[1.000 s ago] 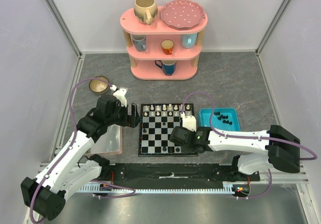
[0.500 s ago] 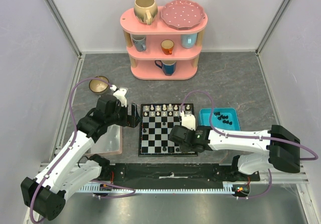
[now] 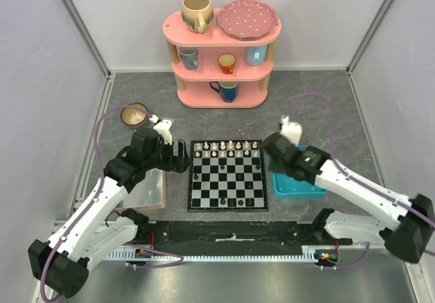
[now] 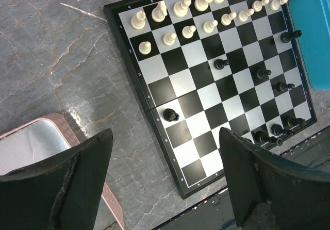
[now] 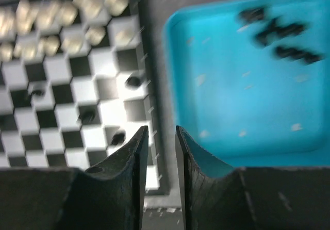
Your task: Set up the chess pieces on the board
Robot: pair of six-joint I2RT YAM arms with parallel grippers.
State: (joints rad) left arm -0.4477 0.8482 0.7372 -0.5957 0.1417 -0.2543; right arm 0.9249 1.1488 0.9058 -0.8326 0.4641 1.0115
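Two ranks of small cream-white chess pieces (image 3: 226, 148) occupy the 12 o'clock edge of the flat black-and-white checked chessboard (image 4: 154, 65). Small black chess pieces (image 4: 220, 63) stand scattered over the middle and 6 o'clock squares. More of them lie, blurred, in the 1 o'clock part of the rectangular blue plastic tray (image 5: 242, 101), which sits just beside the board at 3 o'clock.

Change: a second ago the right gripper (image 5: 157, 152) was low over the board's 5 o'clock corner. It has now swung out to 3 o'clock and hangs above the tray's board-side rim. Its jaws are parted by a narrow slit, with nothing between them.

Meaning: a black piece was probably just released near the 6 o'clock rank, and the arm appears to be heading back for another. The black side is not yet complete.

The left gripper (image 4: 165, 134) has not moved. It hangs at the board's 9 o'clock side with its jaws spread wide, holding nothing, near the pink-rimmed grey tray (image 4: 31, 142).
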